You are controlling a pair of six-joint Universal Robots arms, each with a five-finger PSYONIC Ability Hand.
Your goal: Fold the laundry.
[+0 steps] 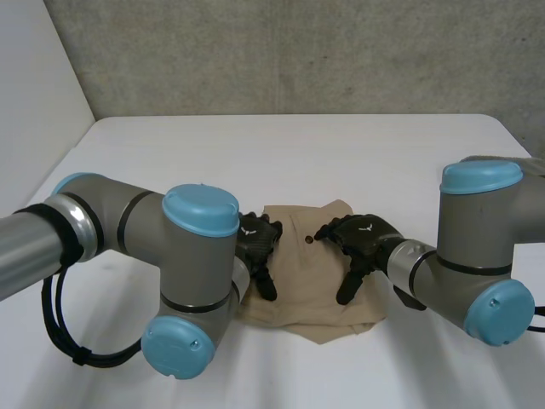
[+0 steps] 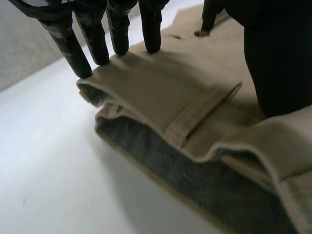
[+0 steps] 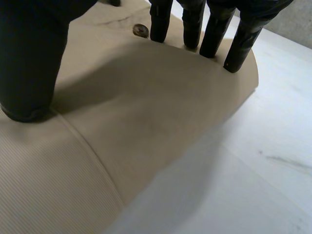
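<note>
On the white table (image 1: 281, 153), close to the robot, folded tan trousers (image 1: 311, 277) lie flat, with the left hand (image 1: 257, 241) resting straight, open fingers on their left edge and the right hand (image 1: 362, 239) pressing straight, open fingers on their right side.

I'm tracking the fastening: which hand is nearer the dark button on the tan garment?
Right. The right hand sets its fingertips beside the button; the left hand rests on the opposite edge of the tan garment, farther off.
</note>
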